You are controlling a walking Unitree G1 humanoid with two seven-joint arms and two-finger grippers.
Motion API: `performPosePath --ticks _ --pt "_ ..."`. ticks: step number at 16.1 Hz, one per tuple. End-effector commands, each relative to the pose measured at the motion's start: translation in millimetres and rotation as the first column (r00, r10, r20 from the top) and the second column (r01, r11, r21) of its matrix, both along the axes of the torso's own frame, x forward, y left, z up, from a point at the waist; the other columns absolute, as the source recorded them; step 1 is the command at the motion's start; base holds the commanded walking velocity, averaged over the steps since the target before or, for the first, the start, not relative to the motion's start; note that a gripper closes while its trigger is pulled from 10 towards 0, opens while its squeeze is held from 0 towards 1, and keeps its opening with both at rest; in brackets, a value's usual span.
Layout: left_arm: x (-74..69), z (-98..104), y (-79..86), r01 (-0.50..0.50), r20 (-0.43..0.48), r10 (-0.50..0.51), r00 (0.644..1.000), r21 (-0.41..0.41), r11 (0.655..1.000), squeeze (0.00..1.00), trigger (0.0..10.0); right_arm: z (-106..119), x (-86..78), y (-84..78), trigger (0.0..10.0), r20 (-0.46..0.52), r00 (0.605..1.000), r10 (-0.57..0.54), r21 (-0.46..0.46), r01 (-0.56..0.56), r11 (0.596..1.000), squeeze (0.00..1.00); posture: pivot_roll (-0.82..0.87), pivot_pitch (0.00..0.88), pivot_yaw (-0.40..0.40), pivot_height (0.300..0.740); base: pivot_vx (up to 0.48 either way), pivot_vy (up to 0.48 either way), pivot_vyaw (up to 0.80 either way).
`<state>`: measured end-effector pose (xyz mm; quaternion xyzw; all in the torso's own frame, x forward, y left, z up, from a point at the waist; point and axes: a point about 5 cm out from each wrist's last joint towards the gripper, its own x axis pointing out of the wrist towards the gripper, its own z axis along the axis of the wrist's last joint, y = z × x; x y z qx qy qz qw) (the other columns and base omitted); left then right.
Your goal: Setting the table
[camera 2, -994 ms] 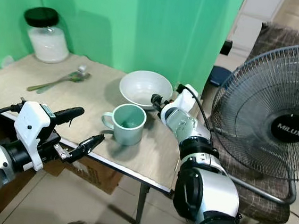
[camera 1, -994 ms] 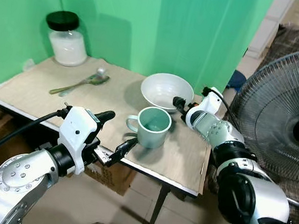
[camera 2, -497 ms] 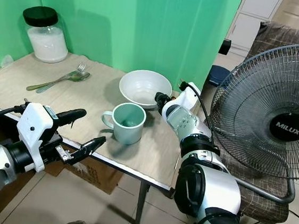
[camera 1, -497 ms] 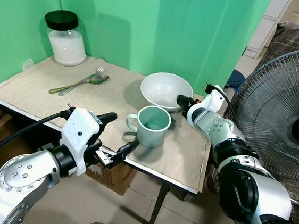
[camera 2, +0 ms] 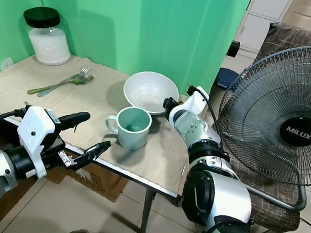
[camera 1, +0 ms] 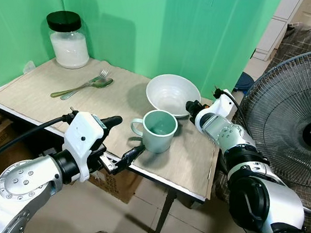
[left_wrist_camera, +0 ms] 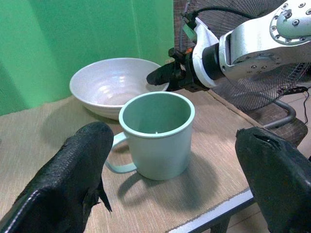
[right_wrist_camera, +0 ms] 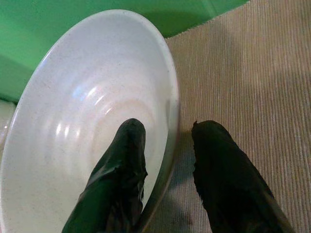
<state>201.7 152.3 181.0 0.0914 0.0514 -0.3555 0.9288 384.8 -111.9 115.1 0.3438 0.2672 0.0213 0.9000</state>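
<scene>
Right end effector (right_wrist_camera: 165,179) straddling the near rim of white bowl (camera 1: 172,94), one finger inside, one outside, slightly apart, not yet clamped. Left end effector (camera 1: 120,142) wide open, empty, just before the green mug (camera 1: 157,131). Bowl upright, empty, speckled, on the matted surface (camera 1: 46,96) behind the mug.

The robot has two shiny silver arms made of round joints with small screws, a white box at each wrist, a thick black cable running to the left gripper (camera 1: 120,140), and long black fingers (right_wrist_camera: 221,170) on the right gripper (right_wrist_camera: 163,145).
</scene>
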Motion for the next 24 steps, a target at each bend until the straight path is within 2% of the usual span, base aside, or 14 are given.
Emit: performPosePath --ticks 1,3,6,8,12,15,17,18,20,21,22,23,24 --pt "1.9 0 -1.8 0.010 0.007 -0.010 1.000 0.009 1.000 0.00 10.0 1 0.4 0.7 0.0 -0.006 0.999 0.034 -0.049 -0.035 0.998 0.00 0.14 0.000 -0.021 0.740 0.000 0.000 0.00" --pt "6.7 0 -3.0 0.012 0.018 -0.012 1.000 0.009 1.000 0.00 10.0 4 1.2 6.3 0.0 -0.001 0.998 0.065 -0.031 -0.065 0.997 0.00 0.14 0.000 -0.017 0.740 0.000 0.000 0.00" --pt "8.7 2 -4.1 0.014 0.028 -0.014 1.000 0.009 1.000 0.00 10.0 4 1.3 6.4 0.0 -0.004 0.996 0.084 -0.108 -0.084 0.991 0.00 0.14 0.000 -0.019 0.740 0.000 0.000 0.00" --pt "9.2 2 -3.7 0.012 0.032 -0.012 0.999 0.009 1.000 0.00 10.0 4 1.0 8.6 0.0 0.000 0.996 0.091 -0.087 -0.091 0.992 0.00 0.14 0.000 -0.025 0.740 0.000 0.000 0.00" --pt "10.7 1 -3.2 -0.004 0.042 0.004 0.999 0.003 1.000 0.00 10.0 16 6.9 3.0 0.0 0.082 0.996 0.045 -0.055 -0.041 0.998 0.00 0.13 0.000 -0.027 0.740 0.000 0.000 0.00" --pt "16.8 4 2.2 -0.063 0.084 0.062 0.995 0.006 0.998 0.00 10.0 30 14.5 -14.6 0.0 0.163 0.982 -0.095 -0.018 0.099 0.995 0.00 0.13 0.000 -0.027 0.740 0.000 0.000 0.00" --pt "25.6 8 2.5 -0.101 0.124 0.100 0.987 0.001 0.995 0.00 10.0 54 21.5 -38.0 0.0 0.292 0.932 -0.213 0.016 0.218 0.976 0.00 0.13 0.001 -0.025 0.740 0.000 0.000 0.00" --pt "27.8 10 2.9 -0.111 0.147 0.110 0.983 -0.003 0.994 0.00 10.0 62 22.0 -46.1 0.0 0.357 0.912 -0.201 -0.021 0.223 0.975 0.00 0.13 0.000 -0.041 0.740 0.000 0.000 0.00" --pt "36.8 18 5.8 -0.169 0.214 0.167 0.963 -0.007 0.986 0.00 10.0 88 18.3 -59.5 0.0 0.519 0.847 -0.117 -0.131 0.214 0.968 0.00 0.13 0.000 -0.051 0.740 0.000 0.000 0.00" --pt "40.7 22 5.2 -0.195 0.235 0.197 0.952 -0.033 0.980 0.00 10.0 103 10.3 -64.7 0.0 0.605 0.796 -0.020 -0.230 0.199 0.953 0.00 0.13 0.000 -0.054 0.740 0.000 0.000 0.00" --pt "42.7 21 2.2 -0.233 0.257 0.234 0.938 -0.034 0.972 0.00 10.0 117 -8.7 -72.6 1.9 0.655 0.753 0.064 -0.323 0.203 0.924 0.00 0.11 0.000 -0.057 0.740 0.000 0.000 0.00" --pt "42.3 21 -0.1 -0.240 0.264 0.243 0.934 -0.044 0.970 0.00 10.0 119 -16.1 -74.0 5.1 0.646 0.757 0.101 -0.364 0.190 0.912 0.00 0.11 0.000 -0.054 0.740 0.000 0.000 0.00" --pt "41.1 20 -4.7 -0.256 0.255 0.264 0.930 -0.066 0.964 0.00 10.0 118 -28.2 -78.1 10.0 0.638 0.756 0.147 -0.432 0.194 0.881 0.00 0.10 0.000 -0.055 0.740 0.000 0.000 0.00"
